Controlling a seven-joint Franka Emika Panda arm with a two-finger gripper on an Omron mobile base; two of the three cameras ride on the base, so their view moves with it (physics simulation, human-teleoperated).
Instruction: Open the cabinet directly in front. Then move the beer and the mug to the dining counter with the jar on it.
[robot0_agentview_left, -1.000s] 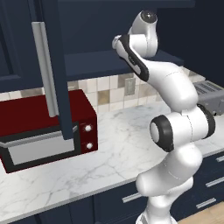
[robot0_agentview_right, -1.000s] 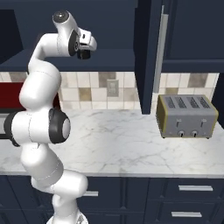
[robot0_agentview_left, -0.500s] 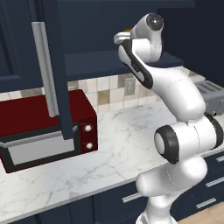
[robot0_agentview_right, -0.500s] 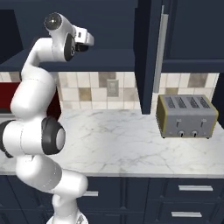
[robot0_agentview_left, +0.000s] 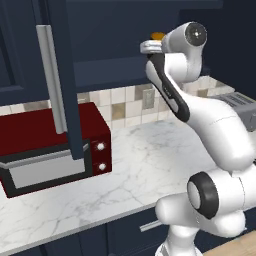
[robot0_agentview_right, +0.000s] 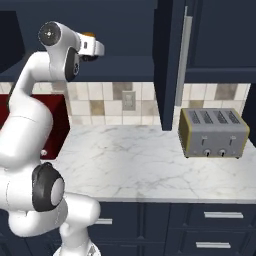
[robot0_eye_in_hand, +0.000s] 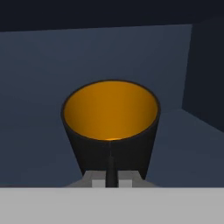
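Note:
The mug (robot0_eye_in_hand: 110, 131), black outside and orange inside, is held up off the shelf of the dark navy cabinet (robot0_eye_in_hand: 39, 65). My gripper (robot0_eye_in_hand: 110, 173) is shut on the mug's handle. From the base views, the mug's orange top (robot0_agentview_left: 158, 36) (robot0_agentview_right: 89, 34) peeks out just above my raised hand. Both cabinet doors are swung open: the left door (robot0_agentview_left: 67, 85) with its silver handle (robot0_agentview_left: 52, 80), and the right door (robot0_agentview_right: 167, 65) with its handle (robot0_agentview_right: 183, 55). The beer, the jar and the dining counter are out of view.
A red microwave (robot0_agentview_left: 50, 145) sits on the marble worktop (robot0_agentview_left: 145, 165) under the left open door. A silver toaster (robot0_agentview_right: 212, 132) stands at the right under the other door. Navy drawers (robot0_agentview_right: 215, 215) run below the worktop. The open doors jut out at hand height.
The arm's upper links have sunk lower. The hand is drawing back from the cabinet shelf with the jaws shut at the mug.

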